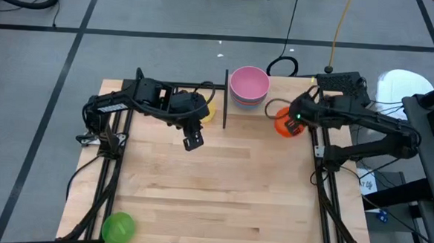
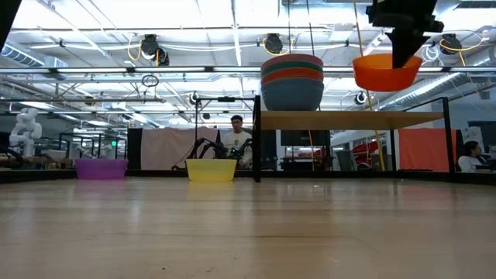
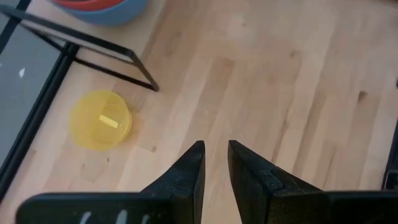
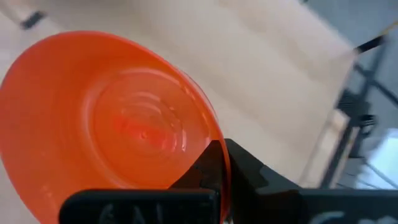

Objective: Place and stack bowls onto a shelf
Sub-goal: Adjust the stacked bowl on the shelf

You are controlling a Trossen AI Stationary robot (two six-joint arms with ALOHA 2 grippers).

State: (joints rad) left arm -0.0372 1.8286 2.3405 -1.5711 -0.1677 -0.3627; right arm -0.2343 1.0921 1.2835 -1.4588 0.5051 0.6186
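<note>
My right gripper (image 1: 294, 124) is shut on a small orange bowl (image 2: 386, 72) and carries it above the right part of the light wood shelf (image 2: 349, 119). A stack of larger bowls (image 2: 292, 81), pink on top, rests on the shelf's left part by its blue bottom bowl. My left gripper (image 1: 194, 140) hovers over the tabletop, open by a narrow gap (image 3: 216, 167), touching nothing. A yellow bowl (image 3: 99, 119) stands on the table beside the shelf's left leg. The purple bowl (image 2: 101, 168) and the green bowl (image 1: 118, 226) also sit on the table. My right gripper holds the orange bowl by its rim (image 4: 219, 146), one finger inside the bowl and one outside. The fingers (image 2: 403, 46) come from above, pointing down. The bowl (image 4: 112, 118) hangs lifted clear above the shelf, mouth up and roughly level.
The shelf's black frame post (image 1: 225, 100) stands between the yellow bowl and the stack. Bare tabletop (image 1: 236, 182) spreads toward the near edge. The green bowl lies at the near left corner. People (image 2: 236, 139) and equipment show in the room beyond.
</note>
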